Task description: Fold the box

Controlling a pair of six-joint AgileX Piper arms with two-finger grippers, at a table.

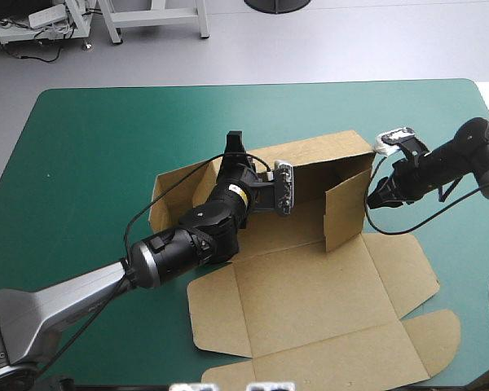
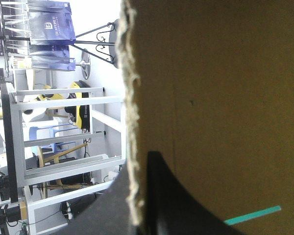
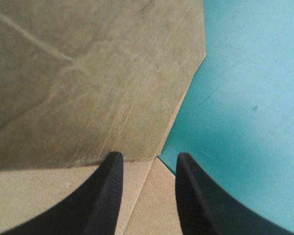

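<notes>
The left arm (image 1: 81, 289) enters from the near left corner of the desk (image 1: 81, 147) and reaches diagonally over the box (image 1: 310, 301), which lies at the centre of the teal-green cover (image 1: 106, 106). The left fingers (image 1: 234, 148) stand at the top edge of the raised rear wall (image 1: 326, 151). In the left wrist view the left fingers (image 2: 166, 196) are closed on the box: the raw edge of the rear wall (image 2: 210, 98) runs between them, with one black finger on each face. The box is a sheet of brown board, partly set up. A side flap (image 1: 167, 195) shows at the left, the rear wall stands, a right wall (image 1: 346, 208) stands upright, and the wide lid panel (image 1: 326, 350) lies flat toward the near edge of the desk. The right fingers (image 1: 383, 194) hang just beside the outer face of the right wall; contact cannot be determined. In the right wrist view the right fingers (image 3: 113, 196) stand apart, open and gripping nothing. Brown board lies ahead of and under them, with bare cover (image 3: 245, 98) to one side.
</notes>
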